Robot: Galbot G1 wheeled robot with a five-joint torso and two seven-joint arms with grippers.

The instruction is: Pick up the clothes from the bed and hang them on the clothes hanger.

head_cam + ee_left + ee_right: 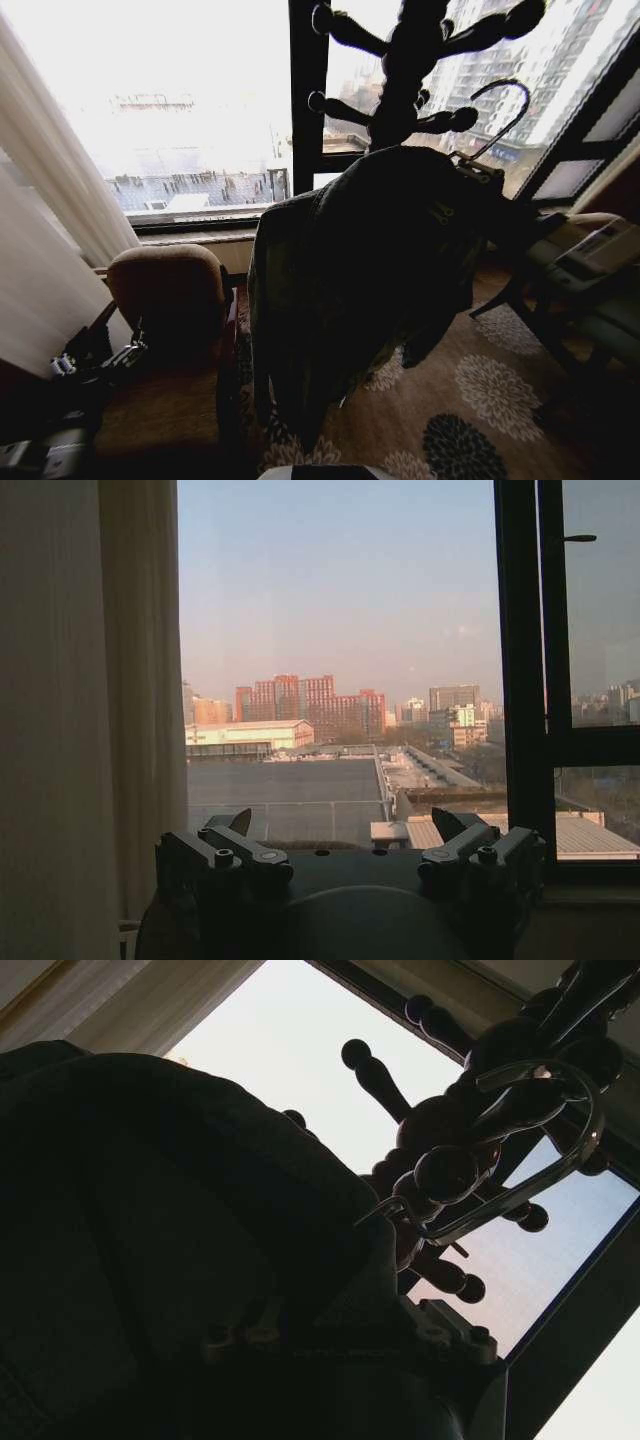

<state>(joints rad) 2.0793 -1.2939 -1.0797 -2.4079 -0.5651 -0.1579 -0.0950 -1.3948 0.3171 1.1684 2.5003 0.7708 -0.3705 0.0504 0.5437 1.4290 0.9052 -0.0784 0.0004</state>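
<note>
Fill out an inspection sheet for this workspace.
Surface: floral carpet.
Job's things: jacket hangs draped in front of the coat rack; the hanger's wire hook is beside a peg, contact unclear.
Clutter: nothing seen.
Grippers: left gripper low beside the armchair, open, empty; right gripper close under the jacket's collar.
Cables: nothing seen.
Surroundings: window, curtain, city buildings outside.

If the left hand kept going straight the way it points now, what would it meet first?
Probably the window glass. The left hand, open and holding nothing, faces the pane and the city beyond, with the curtain to one side and the dark window frame to the other. Depth is unclear.
</note>
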